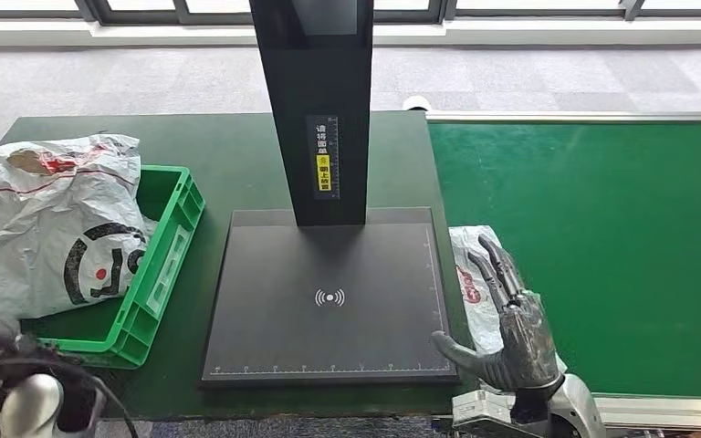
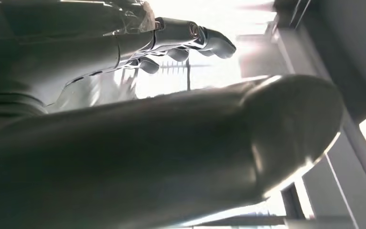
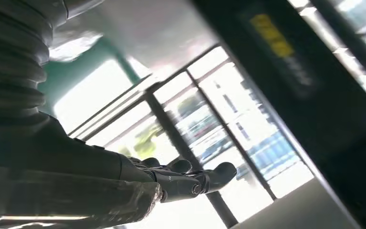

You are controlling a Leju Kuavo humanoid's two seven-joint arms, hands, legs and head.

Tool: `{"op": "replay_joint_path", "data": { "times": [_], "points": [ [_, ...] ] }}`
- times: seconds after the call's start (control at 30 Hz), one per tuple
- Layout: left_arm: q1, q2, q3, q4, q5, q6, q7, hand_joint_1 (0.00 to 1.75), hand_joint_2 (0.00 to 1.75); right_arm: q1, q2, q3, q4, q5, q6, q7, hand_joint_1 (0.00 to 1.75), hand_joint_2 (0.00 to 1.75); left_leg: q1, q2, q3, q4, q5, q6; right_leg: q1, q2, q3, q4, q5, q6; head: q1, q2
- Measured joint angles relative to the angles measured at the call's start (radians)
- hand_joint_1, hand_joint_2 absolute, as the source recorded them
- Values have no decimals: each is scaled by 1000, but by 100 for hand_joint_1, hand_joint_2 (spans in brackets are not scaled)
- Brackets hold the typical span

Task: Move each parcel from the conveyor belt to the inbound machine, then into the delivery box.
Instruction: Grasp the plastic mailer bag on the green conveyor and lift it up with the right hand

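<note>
Right hand, lower right of the head view: dark grey fingers, palm under glossy clear wrap, silver wrist housing below. Right wrist view: grey ribbed cover, dark segmented fingers. Left hand: thick grey thumb, darker fingers. Black cable at lower left, head view.

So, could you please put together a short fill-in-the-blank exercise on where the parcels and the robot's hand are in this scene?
1. The large white parcel lies in the ____ crate.
2. The small white parcel lies at the edge of the green ____, beside the black scanner platform.
3. The right hand is above the small parcel with its fingers ____.
4. The scanner platform has ____ parcels on it.

Missing words: green; conveyor belt; apart; no
</note>
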Motion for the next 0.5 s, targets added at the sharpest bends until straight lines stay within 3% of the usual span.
{"op": "replay_joint_path", "data": {
  "times": [0.1,0.2,0.33,0.5],
  "points": [
    [125,7,-112,-97,103,-28,-56,0,0,69,-5,-90,31,128,16,57,0,175,0,-1,-1,0,-2,1,0,-1,0,-1,-2,1,0,0],
    [200,18,-200,-155,212,-144,-43,0,0,126,-7,-171,50,230,31,143,0,175,0,-1,-1,0,-3,2,0,-1,0,-1,-2,2,0,0],
    [251,20,-312,-190,202,-252,-14,0,0,197,-21,-265,60,288,36,219,0,175,0,-1,-1,0,-3,2,-1,-3,1,-1,-3,2,0,0],
    [276,20,-366,-202,182,-299,2,0,0,237,-34,-342,93,284,87,269,0,175,0,1,-4,0,-6,2,-1,-1,3,-1,-4,2,0,0]
  ]
}}
